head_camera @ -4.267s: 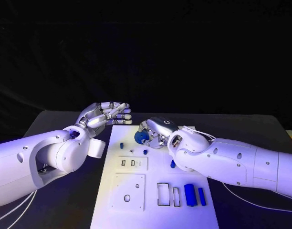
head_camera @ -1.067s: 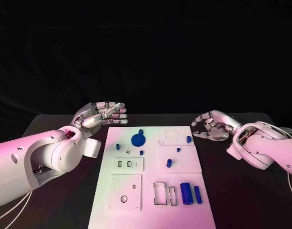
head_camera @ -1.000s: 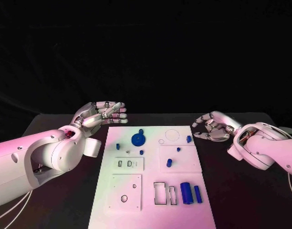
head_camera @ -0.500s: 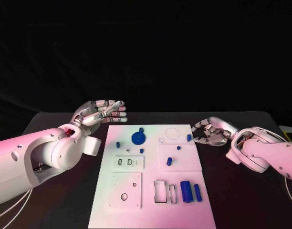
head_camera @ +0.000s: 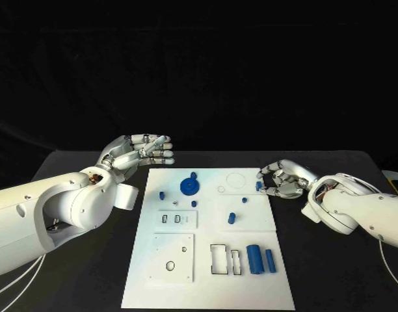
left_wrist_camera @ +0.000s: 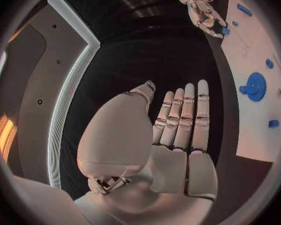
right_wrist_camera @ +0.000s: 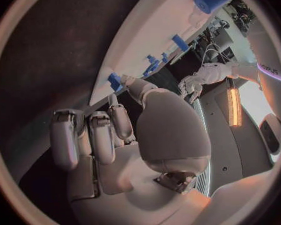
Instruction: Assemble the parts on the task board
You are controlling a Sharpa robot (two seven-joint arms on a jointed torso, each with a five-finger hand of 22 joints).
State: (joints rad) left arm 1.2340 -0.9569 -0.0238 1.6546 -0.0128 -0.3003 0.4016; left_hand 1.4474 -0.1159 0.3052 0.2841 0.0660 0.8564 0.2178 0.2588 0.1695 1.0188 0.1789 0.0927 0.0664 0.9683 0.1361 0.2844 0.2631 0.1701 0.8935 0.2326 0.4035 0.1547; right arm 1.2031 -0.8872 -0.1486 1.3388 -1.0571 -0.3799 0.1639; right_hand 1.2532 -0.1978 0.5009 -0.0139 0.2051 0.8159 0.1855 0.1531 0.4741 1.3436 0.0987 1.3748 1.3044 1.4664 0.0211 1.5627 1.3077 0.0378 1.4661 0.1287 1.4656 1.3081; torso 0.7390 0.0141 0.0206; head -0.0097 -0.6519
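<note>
While the left hand (head_camera: 141,152) stays raised and empty, fingers extended, the right hand (head_camera: 283,179) has drifted back to the task board (head_camera: 209,260) edge. Its curled fingers now touch a small blue part (head_camera: 258,186), likely the next pick; a grasp cannot be confirmed.

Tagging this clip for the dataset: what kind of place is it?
Probably a robot lab test bench: a black table against a dark backdrop, a white task board with cut-outs and small blue parts, and the left hand and right hand beside it.

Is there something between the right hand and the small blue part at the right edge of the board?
Nothing visible. The right hand sits just off the board, fingers toward the blue part at its right edge, with no other piece between them.
</note>
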